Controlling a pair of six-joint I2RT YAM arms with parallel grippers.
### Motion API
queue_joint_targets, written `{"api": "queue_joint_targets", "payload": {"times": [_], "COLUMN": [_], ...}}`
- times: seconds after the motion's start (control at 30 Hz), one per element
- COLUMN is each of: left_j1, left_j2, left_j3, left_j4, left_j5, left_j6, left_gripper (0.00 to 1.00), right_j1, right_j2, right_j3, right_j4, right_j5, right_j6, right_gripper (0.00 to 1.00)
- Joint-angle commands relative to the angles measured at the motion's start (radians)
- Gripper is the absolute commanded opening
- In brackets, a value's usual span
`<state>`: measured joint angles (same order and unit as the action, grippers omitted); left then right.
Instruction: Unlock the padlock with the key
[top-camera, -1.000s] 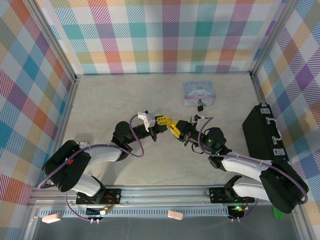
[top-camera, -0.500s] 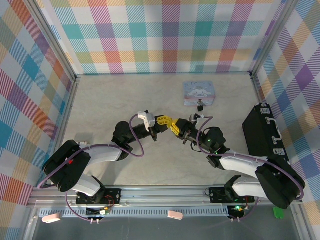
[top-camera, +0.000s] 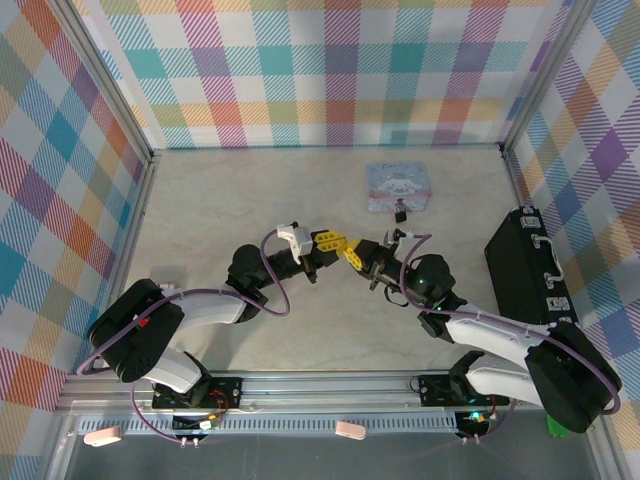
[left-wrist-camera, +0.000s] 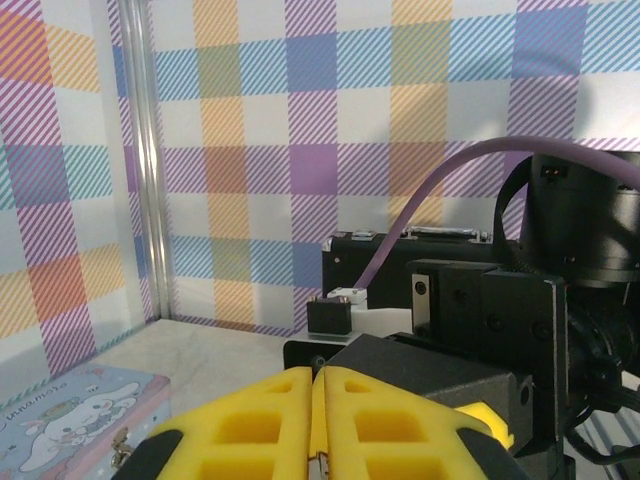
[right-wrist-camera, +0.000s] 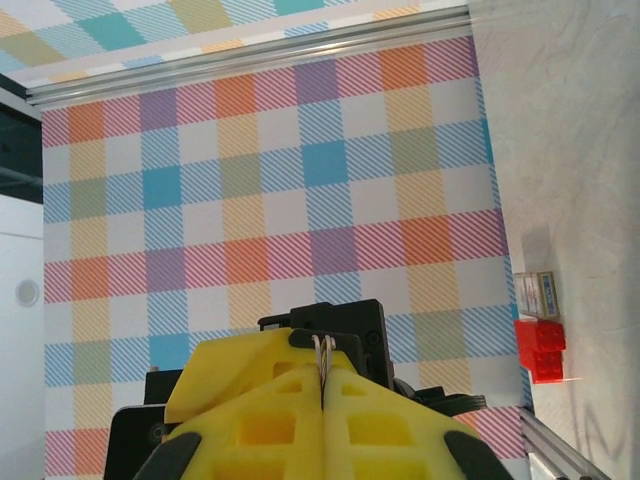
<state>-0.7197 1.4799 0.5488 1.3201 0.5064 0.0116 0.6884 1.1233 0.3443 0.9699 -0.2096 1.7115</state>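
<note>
Mid-table, the right gripper (top-camera: 352, 255) clamps the key (right-wrist-camera: 323, 347), a stiff sliver, likely light and slippery, best pinched flat by its head; the left gripper (top-camera: 336, 245) is closed, contents unclear

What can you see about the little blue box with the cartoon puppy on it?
The pale blue cartoon-printed tin is a flat rectangular box, lying lid-up on the table toward its far side. Its lid shows a white long-eared character and small lettering, and looks shut. A tiny dark padlock sits at its near edge.

Lettering on the pale blue tin (left-wrist-camera: 60, 425) is too small to read.
</note>
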Motion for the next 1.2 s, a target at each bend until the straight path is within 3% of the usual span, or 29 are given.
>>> {"api": "queue_joint_targets", "payload": {"times": [0.0,0.17,0.4,0.63,0.7,0.87,0.93,1.03,1.17], "left_j1": [0.0,0.0,0.015,0.023,0.029,0.032,0.033,0.032,0.028], "left_j2": [0.016,0.024,0.028,-0.043,-0.082,-0.163,-0.175,-0.2,-0.193], "left_j3": [-0.006,-0.011,0.002,0.013,0.044,0.251,0.296,0.292,0.263], "left_j4": [0.03,0.028,0.025,-0.033,-0.173,-0.893,-1.054,-1.144,-1.117], "left_j5": [-0.011,-0.033,-0.029,-0.026,-0.039,-0.069,-0.108,-0.165,-0.169], "left_j6": [0.0,-0.026,-0.129,-0.354,-0.451,-0.604,-0.651,-0.775,-0.942], "left_gripper": [0.14,0.29,0.36,0.47,0.47,0.38,0.37,0.4,0.4], "right_j1": [0.007,0.003,0.003,0.003,0.004,0.027,0.06,0.116,0.162], "right_j2": [-0.036,-0.084,-0.16,-0.271,-0.296,-0.313,-0.31,-0.271,-0.176], "right_j3": [0.021,0.026,0.04,0.053,0.051,0.017,0.008,-0.013,-0.023], "right_j4": [-0.016,-0.121,-0.289,-0.551,-0.604,-0.58,-0.561,-0.466,-0.319], "right_j5": [0.012,0.035,0.078,0.207,0.255,0.382,0.453,0.553,0.611], "right_j6": [-0.031,-0.07,-0.15,-0.292,-0.331,-0.439,-0.486,-0.544,-0.572], "right_gripper": [0.0,0.0,0.0,0.0,0.0,0.0,0.0,0.0,0.0]}}
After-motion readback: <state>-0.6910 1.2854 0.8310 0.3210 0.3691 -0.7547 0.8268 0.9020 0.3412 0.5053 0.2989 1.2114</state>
